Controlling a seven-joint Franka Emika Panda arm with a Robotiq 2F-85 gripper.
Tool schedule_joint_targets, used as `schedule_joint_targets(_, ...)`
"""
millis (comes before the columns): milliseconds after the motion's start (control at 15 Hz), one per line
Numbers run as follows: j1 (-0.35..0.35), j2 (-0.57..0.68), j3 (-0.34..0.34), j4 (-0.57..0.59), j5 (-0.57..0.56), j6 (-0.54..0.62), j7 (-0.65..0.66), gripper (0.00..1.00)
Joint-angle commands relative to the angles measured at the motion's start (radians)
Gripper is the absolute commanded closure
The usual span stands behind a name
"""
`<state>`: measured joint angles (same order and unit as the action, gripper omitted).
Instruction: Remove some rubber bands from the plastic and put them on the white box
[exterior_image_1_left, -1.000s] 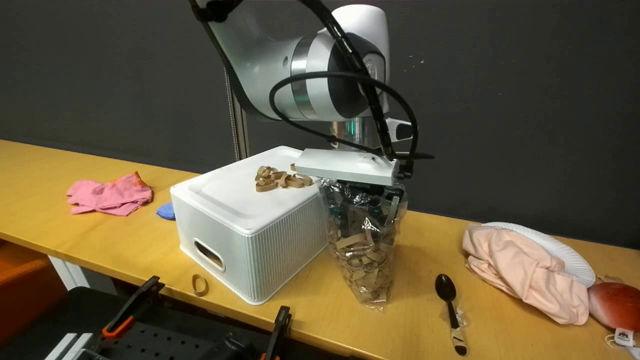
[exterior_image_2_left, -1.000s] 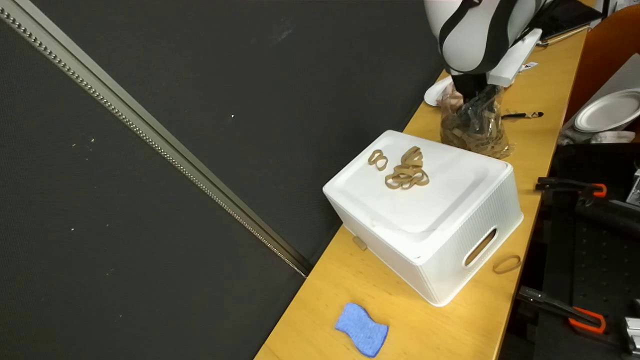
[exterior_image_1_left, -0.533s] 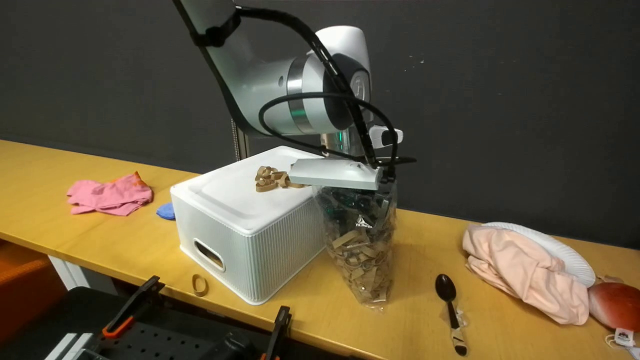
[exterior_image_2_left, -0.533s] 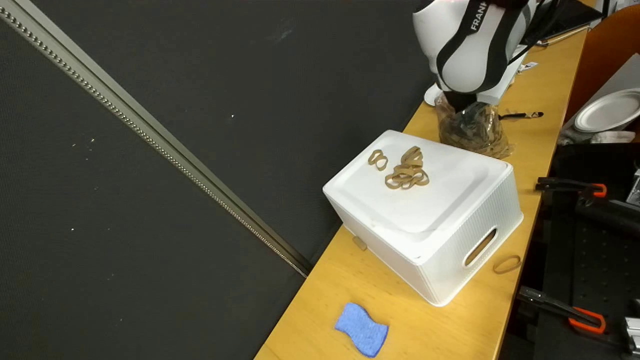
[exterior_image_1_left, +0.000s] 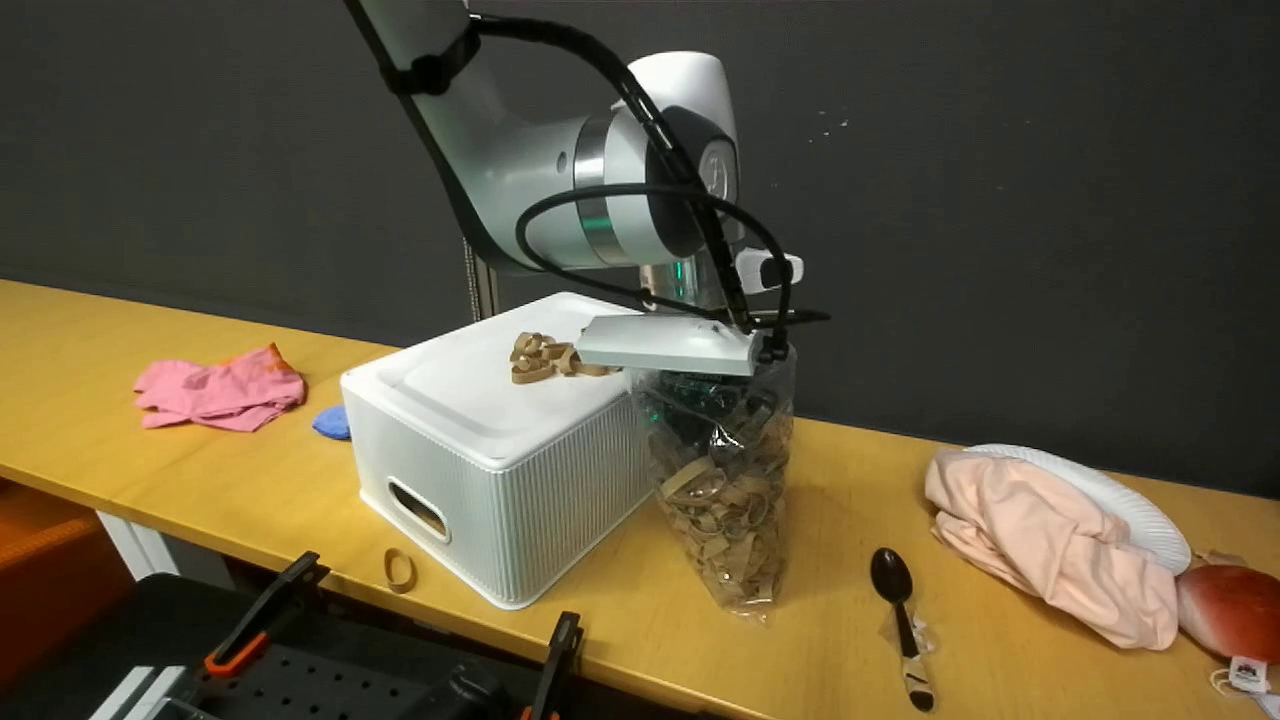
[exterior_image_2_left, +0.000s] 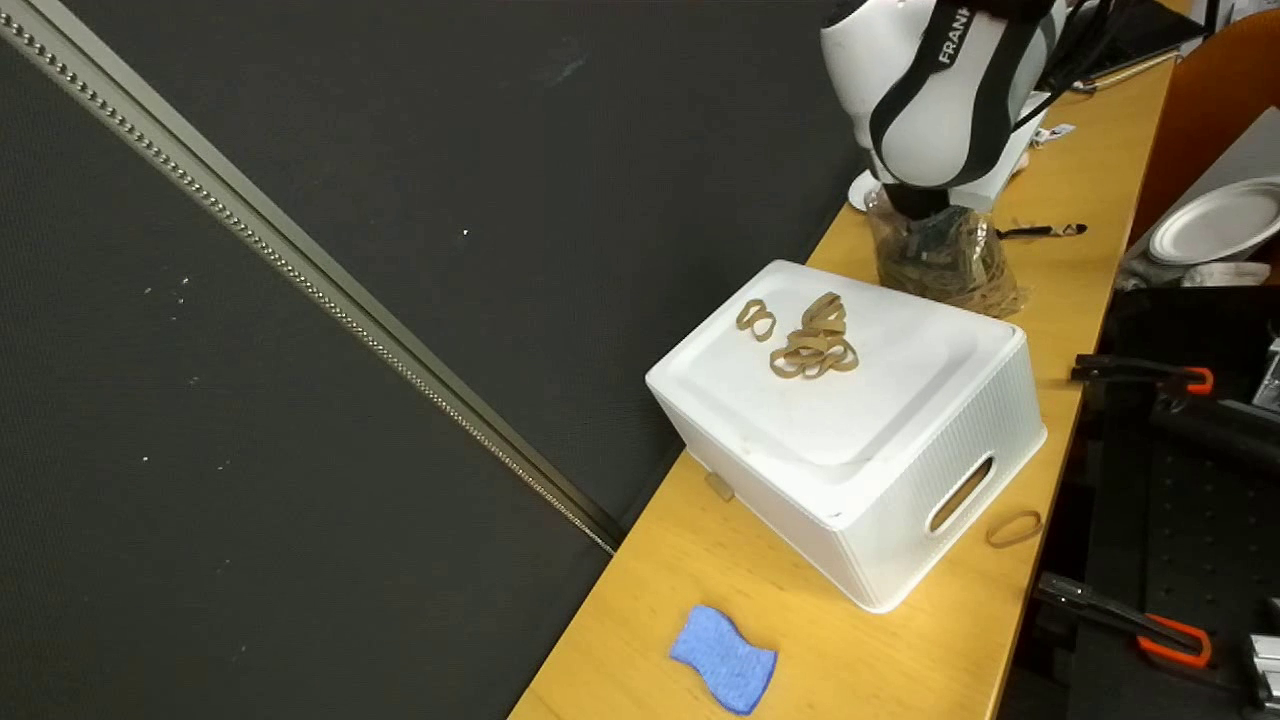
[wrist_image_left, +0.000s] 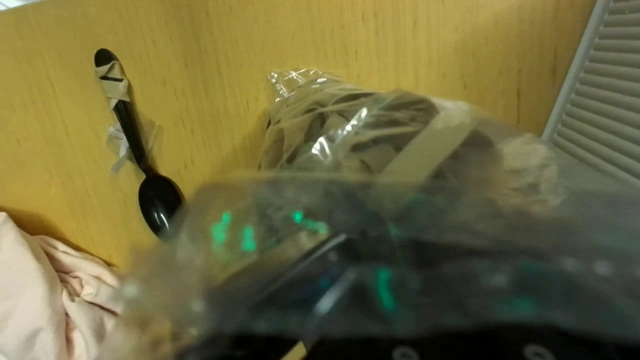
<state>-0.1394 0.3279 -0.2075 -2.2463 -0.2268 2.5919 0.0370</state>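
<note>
I have the fingers (exterior_image_1_left: 688, 424) down inside the upper part of the clear plastic bag (exterior_image_1_left: 728, 440), which stands on the surface (exterior_image_1_left: 840, 640) just beside the white box (exterior_image_2_left: 790, 430) — touching it or not, I can't say. Most of the rubber bands (exterior_image_1_left: 735, 545) sit low in that bag, while a small pile (exterior_image_2_left: 815, 342) of them lies on the box's lid, so I take this to be a reach for another batch. Wrinkles and glare hide the tips in the wrist view, but the fingers are nearly together, most likely on something, though I can't tell whether a band is between them. To do this well, I'd want to be over the thick of the loops and gripping only rubber: pinched plastic would probably bring the whole bag up. Then I'd lift slowly and straight — pausing as the tips clear the mouth, to check that the bag stays down and let snagged loops drop back. Crossing to the box, I'd travel high, since the white bar (exterior_image_1_left: 668, 343) on the wrist could sweep the pile, then release low over the lid's middle. A loose band (exterior_image_1_left: 402, 587) on the surface near the handle slot suggests strays come easily.
</note>
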Motion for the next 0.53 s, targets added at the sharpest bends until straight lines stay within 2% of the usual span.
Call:
schedule_joint_targets(0,0.013,-0.065,-0.025,-0.022,-0.037,-0.002,0.014,0.98)
schedule_joint_targets(467,0.003,-0.175,-0.031,-0.021,-0.078,-0.017,0.012,0.98)
